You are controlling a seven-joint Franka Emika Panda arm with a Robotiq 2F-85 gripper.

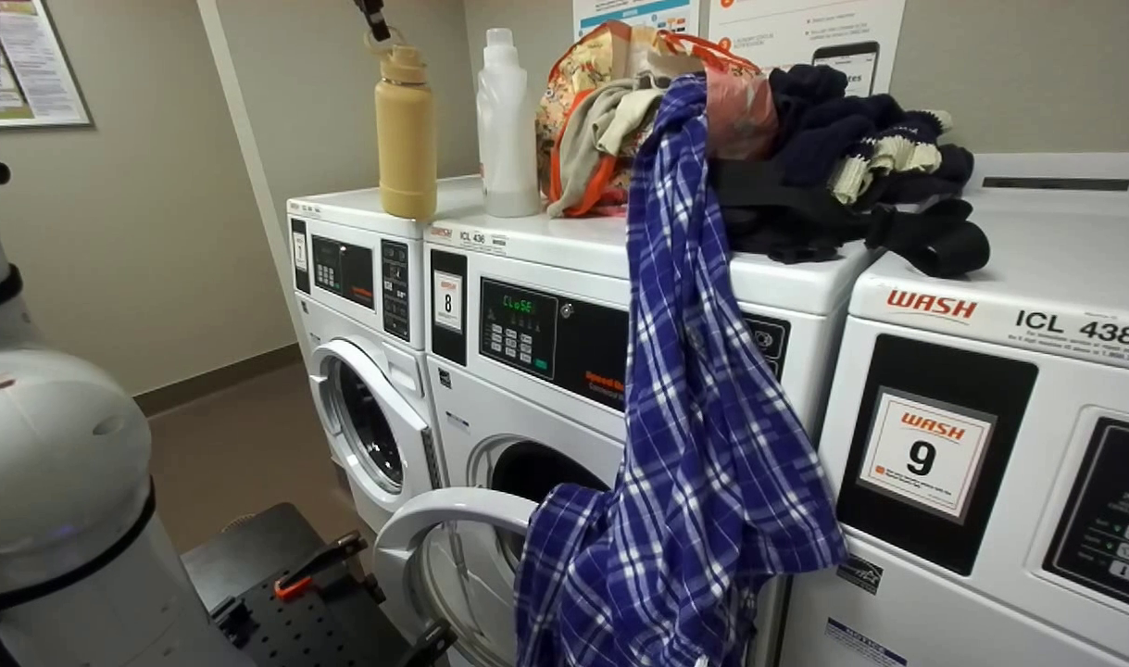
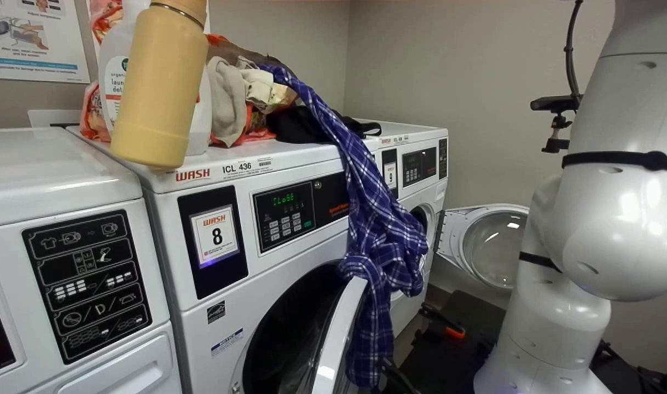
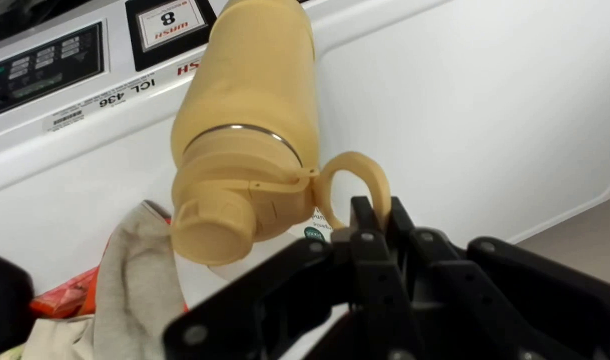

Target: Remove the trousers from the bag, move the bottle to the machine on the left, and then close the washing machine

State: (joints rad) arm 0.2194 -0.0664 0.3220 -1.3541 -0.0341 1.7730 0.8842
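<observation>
The yellow bottle hangs by its lid loop from my gripper; its body shows in both exterior views [image 1: 406, 139] [image 2: 161, 87] and in the wrist view [image 3: 259, 75]. My gripper [image 3: 377, 215] is shut on the loop; its tip [image 1: 373, 23] shows in an exterior view. The bottle's base is near the front edge, by the seam of two machines; contact cannot be told. Blue plaid trousers [image 1: 684, 371] [image 2: 374, 219] hang from the floral bag [image 1: 578, 79] over washing machine 8's front and onto its open door [image 1: 462, 505] [image 2: 338, 339].
A white detergent bottle [image 1: 508, 139] stands beside the bag. Dark clothes and black straps [image 1: 833, 139] lie on the right of machine 8's top. Machine 7 [image 1: 342, 208] stands left with its door shut, machine 9 [image 1: 1009, 343] right with its door [image 2: 492, 246] open.
</observation>
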